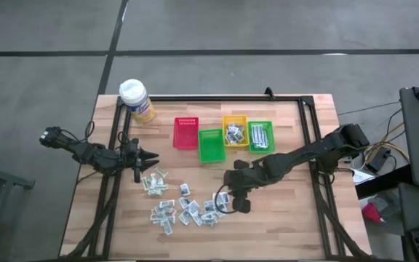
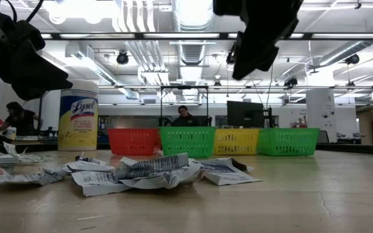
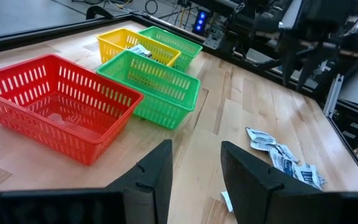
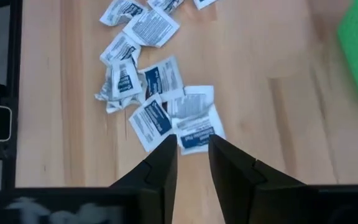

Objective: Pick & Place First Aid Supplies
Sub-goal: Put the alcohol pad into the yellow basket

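The first aid supplies (image 1: pixel 184 209) are small white packets with blue print, lying flat and scattered on the wooden table toward its near edge; a smaller cluster (image 1: pixel 152 182) lies to their left. My right gripper (image 4: pixel 191 155) hovers open above the right end of the pile (image 4: pixel 188 124), pointing steeply down, with nothing between its fingers; it shows in the high view too (image 1: pixel 225 201). My left gripper (image 3: pixel 194 168) waits open at the table's left (image 1: pixel 153 155), above the surface, facing the bins.
A row of bins stands at the table's far middle: red (image 1: pixel 186 132), green (image 1: pixel 211 145), yellow (image 1: pixel 234 131) with packets inside, and another green one (image 1: pixel 260 136) holding pale sachets. A wipes canister (image 1: pixel 135 100) stands at the far left corner. Dark rails (image 1: pixel 313 145) frame the table.
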You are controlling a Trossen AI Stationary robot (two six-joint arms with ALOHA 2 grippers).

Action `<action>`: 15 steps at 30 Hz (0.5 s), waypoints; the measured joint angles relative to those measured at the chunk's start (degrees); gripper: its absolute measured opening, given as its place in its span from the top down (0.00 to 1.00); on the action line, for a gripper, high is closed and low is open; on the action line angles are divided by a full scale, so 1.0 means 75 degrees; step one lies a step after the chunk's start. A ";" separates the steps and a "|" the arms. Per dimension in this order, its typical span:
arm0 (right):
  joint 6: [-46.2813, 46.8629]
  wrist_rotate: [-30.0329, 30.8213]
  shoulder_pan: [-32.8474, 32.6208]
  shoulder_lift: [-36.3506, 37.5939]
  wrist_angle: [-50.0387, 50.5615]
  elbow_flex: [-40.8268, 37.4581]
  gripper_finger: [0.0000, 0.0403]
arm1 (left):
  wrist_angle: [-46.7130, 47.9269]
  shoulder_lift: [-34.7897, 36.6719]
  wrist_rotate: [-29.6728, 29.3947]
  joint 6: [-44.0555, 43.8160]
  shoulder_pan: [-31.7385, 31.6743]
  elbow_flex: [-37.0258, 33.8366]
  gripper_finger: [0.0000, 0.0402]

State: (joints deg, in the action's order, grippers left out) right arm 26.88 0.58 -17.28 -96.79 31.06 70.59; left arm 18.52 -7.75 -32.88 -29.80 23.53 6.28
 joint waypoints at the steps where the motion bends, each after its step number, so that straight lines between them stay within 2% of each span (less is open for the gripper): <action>1: -0.0029 -0.0103 0.0000 -0.0117 -0.0039 -0.0003 0.77 | 0.0000 0.0000 0.0000 0.0000 0.0000 0.0000 0.67; 8: -0.0214 -0.0270 0.0031 -0.1079 -0.0118 0.0226 0.73 | 0.0003 -0.0023 0.0003 -0.0014 0.0002 0.0000 0.67; 15: -0.0185 -0.0072 0.0156 -0.1395 -0.0133 0.0304 0.73 | 0.0003 -0.0026 0.0003 -0.0020 0.0002 0.0000 0.67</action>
State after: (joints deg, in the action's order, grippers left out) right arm 25.50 0.04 -16.11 -107.25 30.06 72.87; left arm 18.55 -7.94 -32.86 -29.95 23.55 6.28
